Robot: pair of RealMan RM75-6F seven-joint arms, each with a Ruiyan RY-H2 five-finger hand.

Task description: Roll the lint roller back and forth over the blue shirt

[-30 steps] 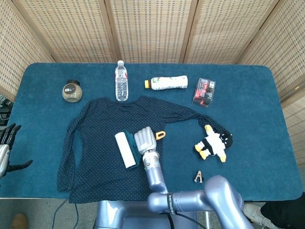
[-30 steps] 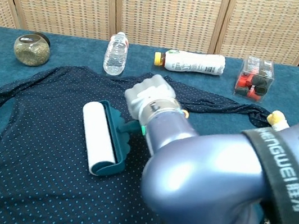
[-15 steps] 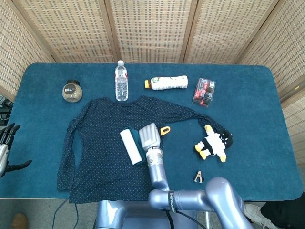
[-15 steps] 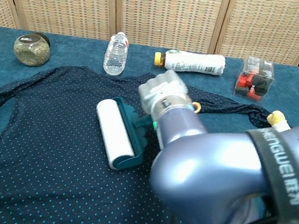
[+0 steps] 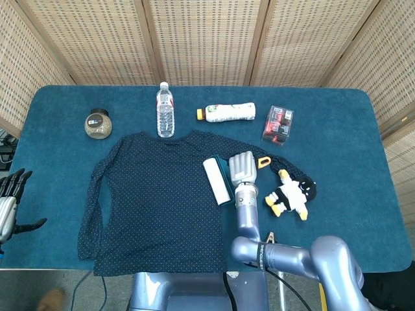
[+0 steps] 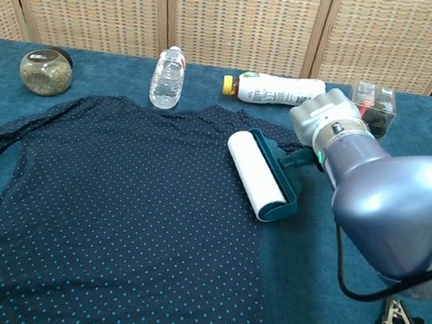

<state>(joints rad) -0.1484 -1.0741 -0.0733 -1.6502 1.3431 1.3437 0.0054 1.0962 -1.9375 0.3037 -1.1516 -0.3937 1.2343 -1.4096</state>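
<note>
The blue dotted shirt [image 5: 152,194] [image 6: 109,211] lies spread flat across the front of the table. My right hand [image 5: 242,167] [image 6: 325,122] grips the teal handle of the lint roller [image 5: 216,181] [image 6: 257,174]. Its white roll rests on the shirt's right edge, near the right sleeve. The handle's orange end loop [image 5: 264,160] pokes out past the hand. My left hand [image 5: 9,201] hangs off the table's left edge with its fingers spread and nothing in it; the chest view does not show it.
Along the back stand a jar [image 5: 98,123], a water bottle [image 5: 165,110], a lying white bottle [image 5: 227,112] and a clear box [image 5: 279,124]. A plush toy [image 5: 290,193] lies right of the roller, and a small clip [image 5: 270,239] sits near the front edge.
My right hand has swept the lint roller rightward and slightly back across the shirt, from its middle to its right edge. The left hand has stayed put.
</note>
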